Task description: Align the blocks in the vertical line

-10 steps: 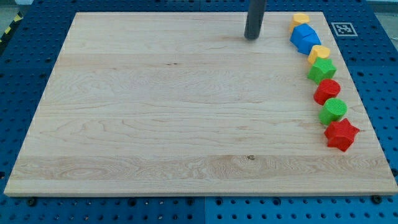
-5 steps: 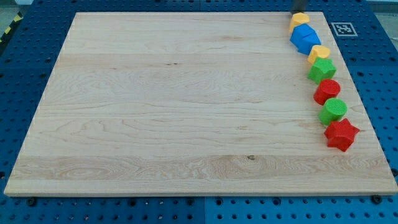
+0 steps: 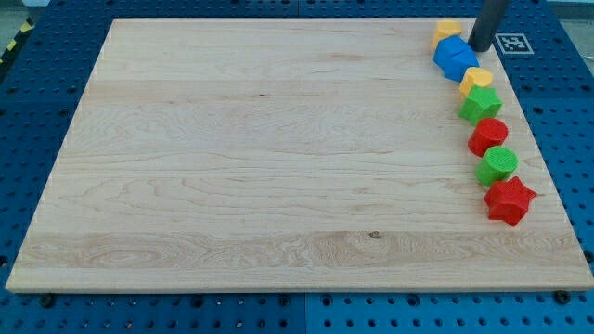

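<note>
Several blocks run in a slightly slanted column down the board's right side. From the top: a yellow block point(image 3: 448, 29), two touching blue blocks point(image 3: 455, 57), a second yellow block point(image 3: 477, 78), a green star-like block point(image 3: 481, 104), a red round-edged block point(image 3: 487, 135), a green cylinder point(image 3: 500, 165) and a red star point(image 3: 510, 200). My tip point(image 3: 482, 48) is at the view's top right, just right of the upper blue block and the top yellow block. I cannot tell whether it touches them.
The wooden board point(image 3: 278, 158) lies on a blue pegboard table. A black-and-white marker tag point(image 3: 510, 43) sits just off the board's top right corner, beside my tip. The block column is close to the board's right edge.
My tip moved from the board's top middle to the right, passed the top edge above the top yellow block, and now stands right of the upper blue block. The blocks have not visibly moved.
</note>
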Motion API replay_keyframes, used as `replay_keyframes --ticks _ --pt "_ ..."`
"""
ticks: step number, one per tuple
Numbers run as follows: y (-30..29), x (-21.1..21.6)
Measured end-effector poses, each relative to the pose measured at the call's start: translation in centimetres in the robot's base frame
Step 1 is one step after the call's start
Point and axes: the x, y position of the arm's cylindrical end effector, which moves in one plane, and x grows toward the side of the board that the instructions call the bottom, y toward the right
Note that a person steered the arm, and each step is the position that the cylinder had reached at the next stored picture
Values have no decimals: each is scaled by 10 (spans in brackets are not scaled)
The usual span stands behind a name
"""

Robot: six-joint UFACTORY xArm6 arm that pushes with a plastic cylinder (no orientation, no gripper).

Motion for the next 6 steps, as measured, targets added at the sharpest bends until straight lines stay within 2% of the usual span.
replay_keyframes --ticks 4,6 --pt "-7 124" --pt "-7 165"
